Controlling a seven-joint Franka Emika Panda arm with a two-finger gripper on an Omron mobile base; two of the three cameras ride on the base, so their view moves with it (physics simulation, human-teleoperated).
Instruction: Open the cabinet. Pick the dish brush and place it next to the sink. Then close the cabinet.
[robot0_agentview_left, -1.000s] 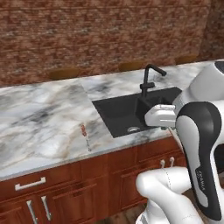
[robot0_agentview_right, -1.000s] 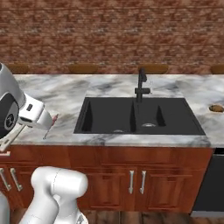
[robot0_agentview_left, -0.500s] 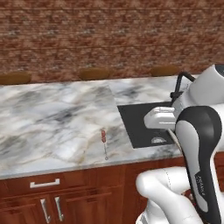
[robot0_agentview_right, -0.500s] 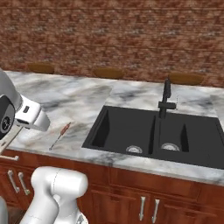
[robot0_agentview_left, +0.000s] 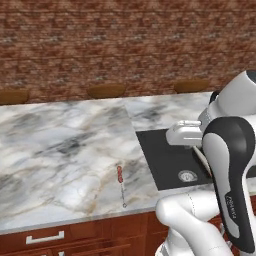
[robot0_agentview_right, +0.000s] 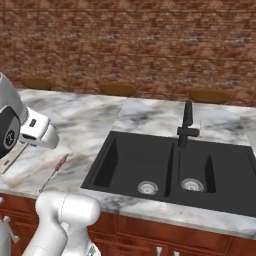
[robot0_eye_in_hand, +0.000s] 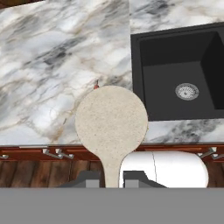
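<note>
Hand view shows the claw (robot0_eye_in_hand: 113, 178) pinching the speckled beige dish brush by its stem above the marble table (robot0_eye_in_hand: 52, 57), while a thin red item lies left of the sink (robot0_agentview_right: 150, 165).

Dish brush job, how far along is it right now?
Done: the dish brush is picked up, clamped in the shut gripper. In hand: it hangs over the counter beside the sink. Left: setting it down there, then closing the cabinet.
</note>
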